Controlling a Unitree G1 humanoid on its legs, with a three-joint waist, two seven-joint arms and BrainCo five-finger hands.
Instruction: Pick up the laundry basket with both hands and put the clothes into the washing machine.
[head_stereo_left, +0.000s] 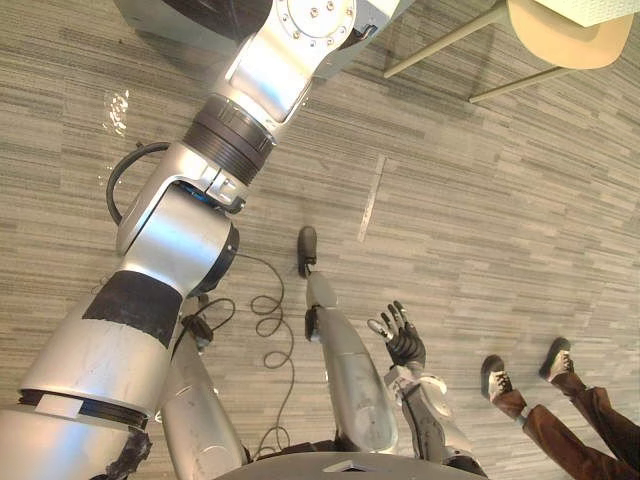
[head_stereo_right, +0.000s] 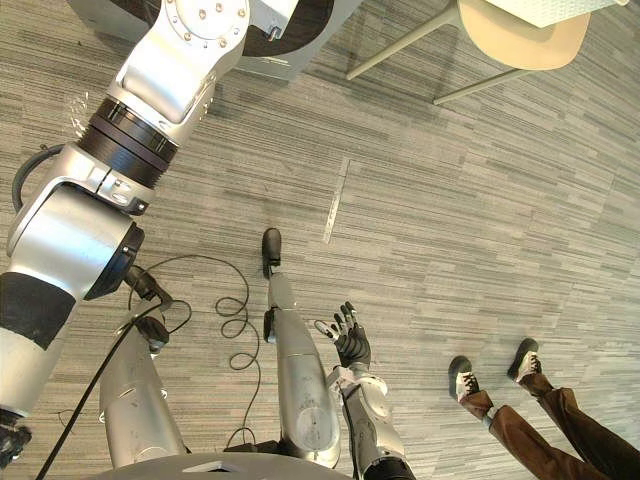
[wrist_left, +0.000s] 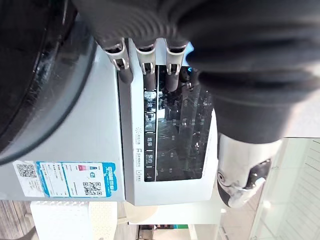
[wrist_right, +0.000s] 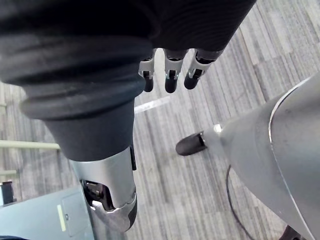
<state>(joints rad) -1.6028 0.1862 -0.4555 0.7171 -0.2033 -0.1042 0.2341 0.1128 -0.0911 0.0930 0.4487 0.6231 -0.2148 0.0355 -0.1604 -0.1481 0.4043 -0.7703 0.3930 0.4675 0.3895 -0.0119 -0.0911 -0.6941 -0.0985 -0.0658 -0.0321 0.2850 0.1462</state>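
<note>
Left hand (wrist_left: 172, 60) reaching out open, fingers straight; washing machine (wrist_left: 100, 135) standing just beyond it (control panel facing hand). Right hand (head_stereo_left: 405, 342) hanging open, fingers spreading over floor (head_stereo_left: 480, 230); person's shoes (head_stereo_left: 495, 378) standing near its outer side.

Reference: washing machine (head_stereo_right: 288, 62), at the far side of the floor (head_stereo_right: 480, 200). Chair (head_stereo_right: 520, 35): right of the machine, on the same far side. Tape strip (head_stereo_right: 336, 200): on the floor, before the machine. Person's shoes (head_stereo_right: 490, 375): on the floor, well apart from the machine, nearer and to its right.
</note>
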